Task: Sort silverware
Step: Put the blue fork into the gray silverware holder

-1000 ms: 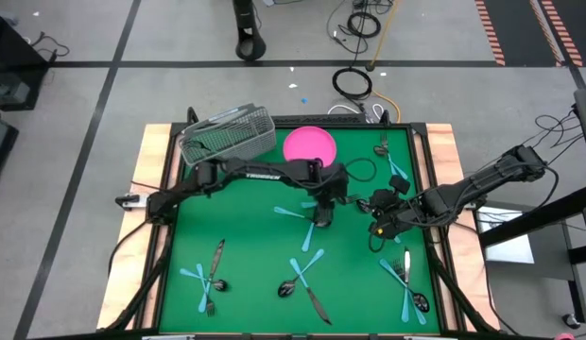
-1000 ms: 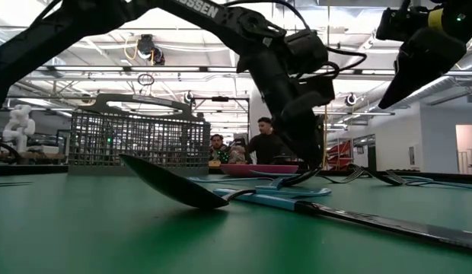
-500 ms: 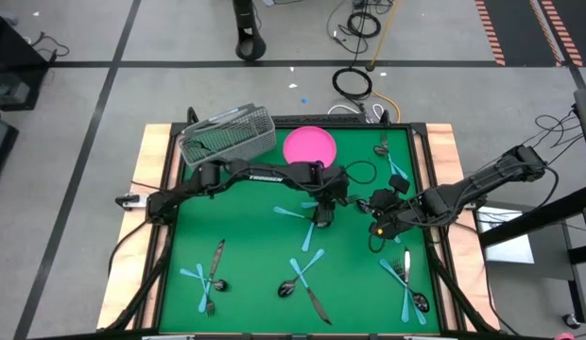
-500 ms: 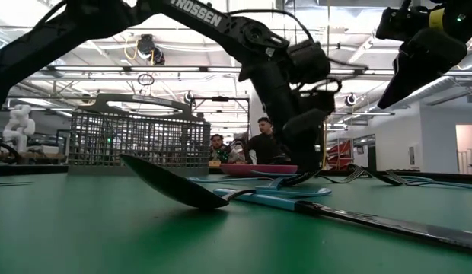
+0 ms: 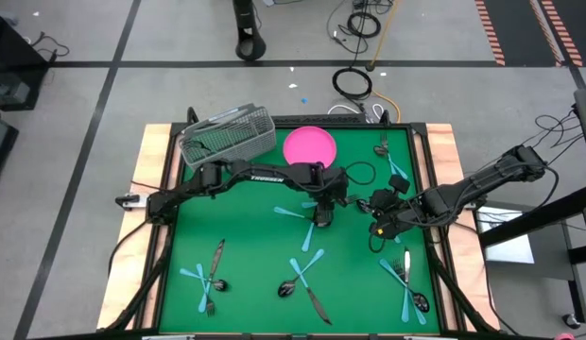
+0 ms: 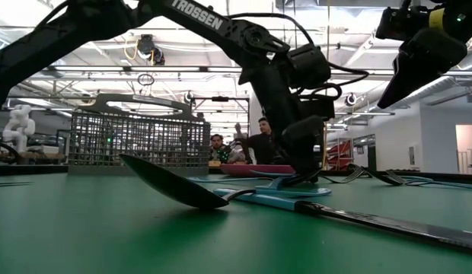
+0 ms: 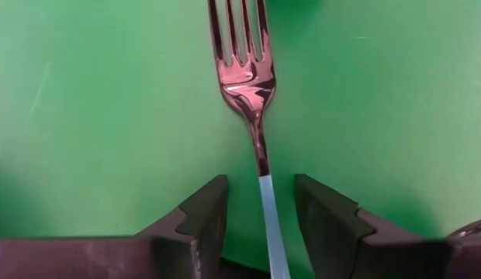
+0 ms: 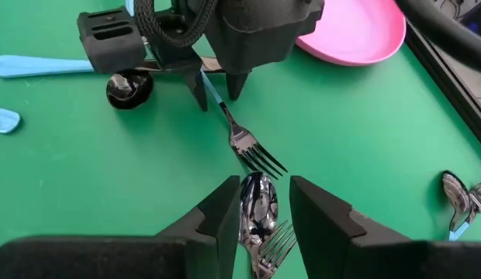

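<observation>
One pink round plate (image 5: 307,144), one grey wire-mesh basket (image 5: 227,135) and two dark jointed robot arms (image 5: 246,173) share one green counter (image 5: 255,246). The small metal and blue-handled silverware (image 5: 312,257) numbers over a dozen scattered pieces; the exact count is unclear. Two people (image 6: 260,141) are behind.
</observation>
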